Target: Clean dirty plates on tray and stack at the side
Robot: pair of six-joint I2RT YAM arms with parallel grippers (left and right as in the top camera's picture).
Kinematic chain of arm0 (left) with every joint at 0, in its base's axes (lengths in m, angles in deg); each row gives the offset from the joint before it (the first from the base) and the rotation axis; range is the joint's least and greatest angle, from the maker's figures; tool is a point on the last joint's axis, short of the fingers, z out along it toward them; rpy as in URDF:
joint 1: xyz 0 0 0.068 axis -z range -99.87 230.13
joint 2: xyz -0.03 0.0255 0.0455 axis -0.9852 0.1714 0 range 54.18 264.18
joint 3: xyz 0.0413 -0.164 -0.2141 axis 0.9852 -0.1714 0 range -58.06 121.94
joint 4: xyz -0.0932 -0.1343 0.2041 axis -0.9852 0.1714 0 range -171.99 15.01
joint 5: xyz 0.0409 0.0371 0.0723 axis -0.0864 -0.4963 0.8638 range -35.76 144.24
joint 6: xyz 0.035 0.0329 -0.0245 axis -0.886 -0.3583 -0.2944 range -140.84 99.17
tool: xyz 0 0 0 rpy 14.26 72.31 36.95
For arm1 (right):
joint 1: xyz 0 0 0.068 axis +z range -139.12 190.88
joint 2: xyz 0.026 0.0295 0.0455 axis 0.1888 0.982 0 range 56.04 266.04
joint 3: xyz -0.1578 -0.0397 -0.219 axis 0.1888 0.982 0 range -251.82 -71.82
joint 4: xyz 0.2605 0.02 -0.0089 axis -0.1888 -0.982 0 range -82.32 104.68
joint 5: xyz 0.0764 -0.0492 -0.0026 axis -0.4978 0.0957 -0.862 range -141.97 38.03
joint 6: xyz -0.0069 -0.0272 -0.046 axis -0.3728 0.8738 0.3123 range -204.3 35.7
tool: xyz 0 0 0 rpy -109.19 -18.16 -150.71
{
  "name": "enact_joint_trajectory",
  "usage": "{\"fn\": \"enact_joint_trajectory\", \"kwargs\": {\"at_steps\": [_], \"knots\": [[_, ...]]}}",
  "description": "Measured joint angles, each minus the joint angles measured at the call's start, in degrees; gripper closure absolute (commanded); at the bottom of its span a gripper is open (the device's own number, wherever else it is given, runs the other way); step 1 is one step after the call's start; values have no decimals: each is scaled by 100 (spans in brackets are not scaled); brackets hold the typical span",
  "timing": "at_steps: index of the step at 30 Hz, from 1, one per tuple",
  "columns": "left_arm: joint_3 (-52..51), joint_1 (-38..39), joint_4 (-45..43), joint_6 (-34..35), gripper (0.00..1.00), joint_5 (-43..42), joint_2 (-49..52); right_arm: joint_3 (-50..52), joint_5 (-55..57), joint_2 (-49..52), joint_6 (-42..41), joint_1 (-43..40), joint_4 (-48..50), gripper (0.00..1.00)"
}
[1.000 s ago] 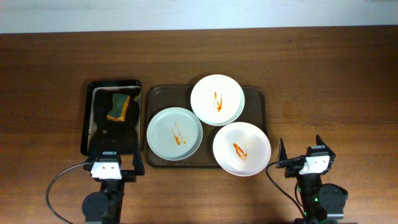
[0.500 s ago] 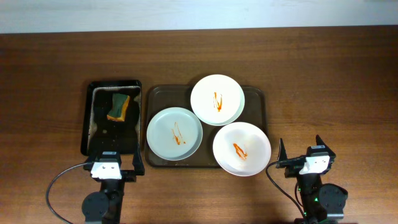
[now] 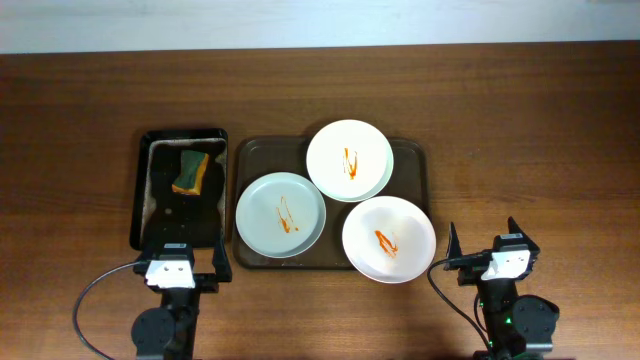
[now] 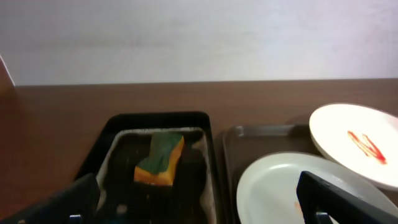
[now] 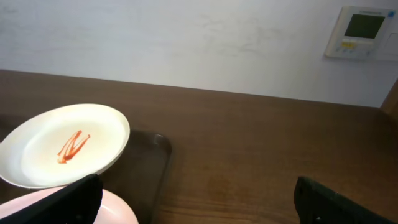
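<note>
The overhead camera looks straight down on the worktop [image 3: 500, 110], the tray [image 3: 262, 155] mid-frame, from well above. Each wrist camera sits low and close at the tray's near side, left and right of it, facing the back wall [image 4: 199, 37]. All three views share the tray's far white plate [image 3: 349, 160].

Left fingers [image 3: 222, 262] and right fingers [image 3: 452, 244] both stand spread wide, gripping nothing.
</note>
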Motion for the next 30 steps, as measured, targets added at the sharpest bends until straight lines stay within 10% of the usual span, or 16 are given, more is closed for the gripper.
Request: {"fn": "enact_joint_trajectory", "kwargs": {"at_steps": [12, 30], "knots": [[1587, 0, 717, 0, 0, 0, 2041, -800, 17, 761, -162, 0, -809, 2], [6026, 0, 4011, -136, 0, -7, 6616, -5370, -299, 5731, -168, 0, -4153, 2]]}}
